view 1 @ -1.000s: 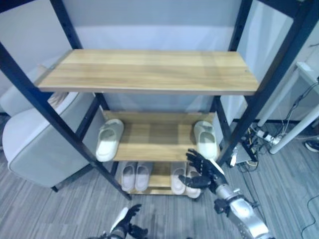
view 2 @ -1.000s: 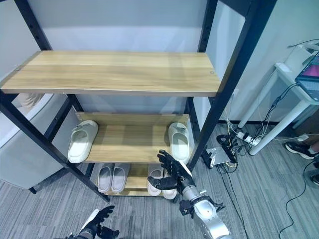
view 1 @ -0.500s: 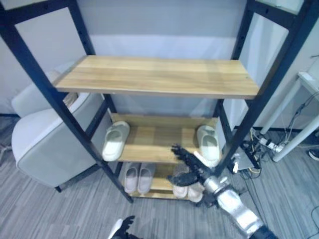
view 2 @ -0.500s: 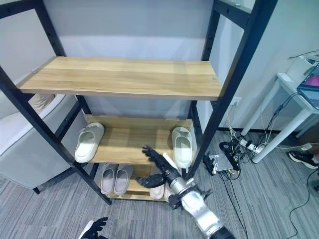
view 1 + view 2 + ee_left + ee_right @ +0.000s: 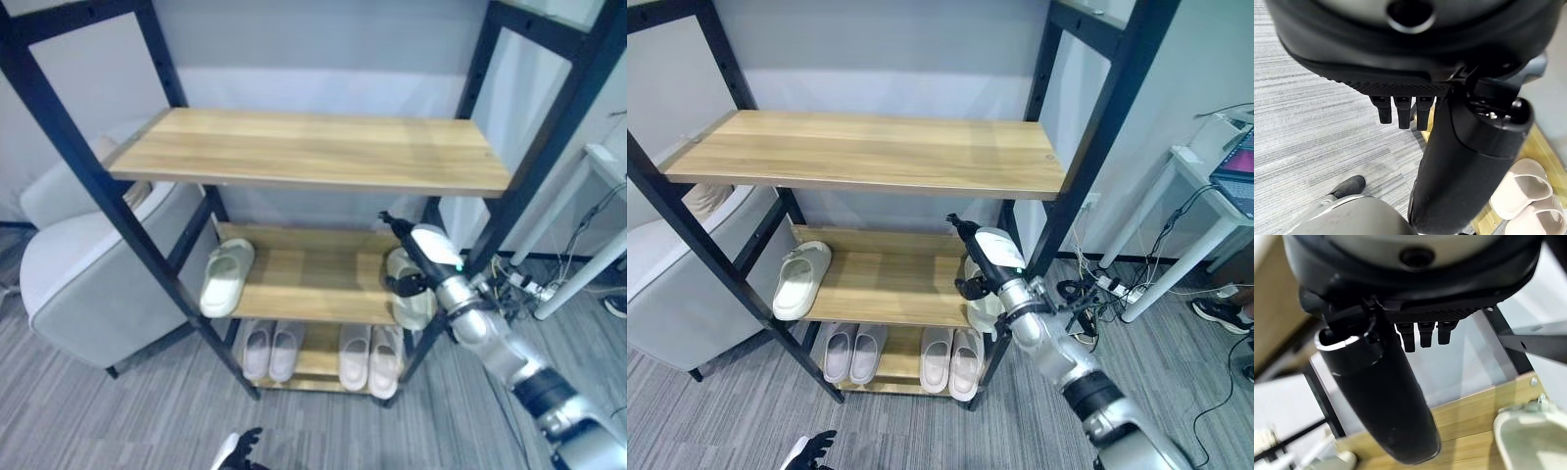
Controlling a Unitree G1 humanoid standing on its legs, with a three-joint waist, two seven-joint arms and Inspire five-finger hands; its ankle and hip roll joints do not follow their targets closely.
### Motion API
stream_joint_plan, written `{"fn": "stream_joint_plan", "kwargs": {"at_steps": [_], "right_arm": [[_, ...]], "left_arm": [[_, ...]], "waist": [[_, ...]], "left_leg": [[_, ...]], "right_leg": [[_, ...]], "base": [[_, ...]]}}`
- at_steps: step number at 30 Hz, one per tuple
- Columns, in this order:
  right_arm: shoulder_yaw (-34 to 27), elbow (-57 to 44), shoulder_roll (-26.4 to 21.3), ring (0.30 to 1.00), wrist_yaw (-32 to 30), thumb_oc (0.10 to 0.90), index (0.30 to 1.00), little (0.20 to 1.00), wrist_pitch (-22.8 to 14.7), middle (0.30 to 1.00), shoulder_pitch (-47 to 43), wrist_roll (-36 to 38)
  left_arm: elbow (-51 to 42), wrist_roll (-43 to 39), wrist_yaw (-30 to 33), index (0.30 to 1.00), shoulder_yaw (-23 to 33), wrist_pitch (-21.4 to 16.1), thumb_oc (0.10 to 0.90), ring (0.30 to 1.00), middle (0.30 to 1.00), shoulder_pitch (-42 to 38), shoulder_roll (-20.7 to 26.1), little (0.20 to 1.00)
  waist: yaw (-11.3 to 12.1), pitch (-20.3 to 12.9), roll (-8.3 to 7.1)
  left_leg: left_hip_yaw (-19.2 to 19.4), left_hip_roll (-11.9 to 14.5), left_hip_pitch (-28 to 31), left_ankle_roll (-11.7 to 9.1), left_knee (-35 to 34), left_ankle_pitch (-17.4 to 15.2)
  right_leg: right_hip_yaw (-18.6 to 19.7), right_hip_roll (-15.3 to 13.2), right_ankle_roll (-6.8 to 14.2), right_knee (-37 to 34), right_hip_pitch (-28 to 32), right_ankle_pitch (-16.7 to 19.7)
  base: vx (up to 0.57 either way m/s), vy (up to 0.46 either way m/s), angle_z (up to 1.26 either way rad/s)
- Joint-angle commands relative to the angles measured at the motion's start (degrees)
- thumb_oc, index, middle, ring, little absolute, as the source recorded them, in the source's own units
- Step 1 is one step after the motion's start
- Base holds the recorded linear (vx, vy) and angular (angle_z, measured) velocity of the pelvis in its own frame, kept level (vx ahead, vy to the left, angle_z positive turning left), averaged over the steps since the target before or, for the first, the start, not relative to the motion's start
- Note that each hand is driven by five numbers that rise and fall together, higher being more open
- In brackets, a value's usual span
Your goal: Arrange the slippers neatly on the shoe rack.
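The shoe rack (image 5: 294, 147) has three wooden shelves in a black frame. On the middle shelf (image 5: 304, 279) one white slipper (image 5: 225, 277) lies at the left end. A second white slipper (image 5: 413, 307) lies at the right end, also seen close up (image 5: 1530, 435). My right hand (image 5: 421, 257) is open, held just above and in front of that right slipper, fingers pointing level into the shelf. Two pale pairs (image 5: 269, 350) (image 5: 370, 358) stand side by side on the bottom shelf. My left hand (image 5: 240, 452) hangs low near the floor, open and holding nothing.
A grey armchair (image 5: 78, 284) stands against the rack's left side. A white table (image 5: 1215, 166) and a tangle of cables with a power strip (image 5: 1097, 286) lie to the right. The rack's black uprights (image 5: 534, 147) frame the shelf openings.
My right hand has risen from in front of the bottom shelf's right pair to the right slipper on the middle shelf. The left hand has dropped lower in view.
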Motion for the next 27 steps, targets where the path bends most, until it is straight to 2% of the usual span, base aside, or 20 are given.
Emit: {"fn": "stream_joint_plan", "kwargs": {"at_steps": [1, 6, 9, 13, 19, 27], "right_arm": [[-0.22, 2.69, -2.55, 0.9, -4.66, 0.8, 0.9, 0.9, -0.33, 0.9, -12.31, -3.77], [6.41, 12.03, -4.71, 0.9, -2.98, 0.8, 0.9, 0.9, 1.84, 0.9, -21.25, -7.77], [9.24, 16.6, -4.23, 0.9, -2.15, 0.8, 0.9, 0.9, 2.45, 0.9, -25.67, -8.51], [14.15, 22.71, -1.34, 0.9, 0.3, 0.8, 0.9, 0.9, 3.35, 0.9, -31.53, -10.24], [16.68, 25.35, -0.44, 0.9, 2.34, 0.8, 0.9, 0.9, 3.53, 0.9, -33.29, -11.77], [17.64, 25.9, -3.07, 0.9, 4.35, 0.8, 0.9, 0.9, 3.54, 0.9, -31.83, -13.38]], "left_arm": [[3.83, 0.94, 1.68, 0.9, -4.28, -1.72, 0.8, 0.9, 0.9, -4.15, -2.45, 0.9], [4.51, 0.14, 1.73, 0.9, -4.65, -1.65, 0.8, 0.9, 0.9, -5.15, -2.18, 0.9], [4.98, -0.38, 1.86, 0.9, -4.53, -1.64, 0.8, 0.9, 0.9, -5.95, -2.07, 0.9], [6.6, -1.28, 2.03, 0.9, -4.35, -1.05, 0.8, 0.9, 0.9, -7.43, -2.03, 0.9], [7.49, -1.57, 1.78, 0.9, -3.72, -0.78, 0.8, 0.9, 0.9, -8.07, -1.97, 0.9], [7.75, -1.96, 0.54, 0.9, -2.95, -0.64, 0.8, 0.9, 0.9, -8.04, -1.78, 0.9]], "waist": [[2.22, 0.02, -2.26], [2.97, 0.12, -3.46], [2.94, 0.27, -3.84], [2.85, 0.46, -4.82], [2.63, 0.49, -5.53], [2.85, 0.92, -6.37]], "left_leg": [[1.76, 0.04, 0.8, -0.07, -0.22, -4.37], [1.78, -0.35, 0.02, -0.08, -0.22, -4.6], [1.78, -0.56, -0.26, -0.06, -0.22, -4.66], [1.66, -0.86, -0.44, 0.1, -0.22, -4.94], [1.49, -1.21, -0.5, 0.33, -0.22, -5.26], [1.35, -1.7, -1.26, 0.52, -0.22, -5.43]], "right_leg": [[0.54, -5.18, 7.41, -0.02, 1.85, -4.98], [0.31, -5.7, 7.89, -0.02, 1.07, -4.75], [0.29, -5.87, 8.01, -0.02, 0.92, -4.58], [0.53, -6.03, 8.09, -0.02, 0.73, -4.47], [0.78, -6.28, 8.28, -0.02, 0.55, -4.24], [0.85, -6.86, 8.71, -0.02, -0.36, -3.62]], "base": [[0.01, 0.039, 0.01], [0.0, 0.034, 0.01], [0.01, 0.018, 0.03], [0.0, 0.0, 0.0], [0.02, 0.01, 0.01], [0.0, 0.002, 0.0]]}}
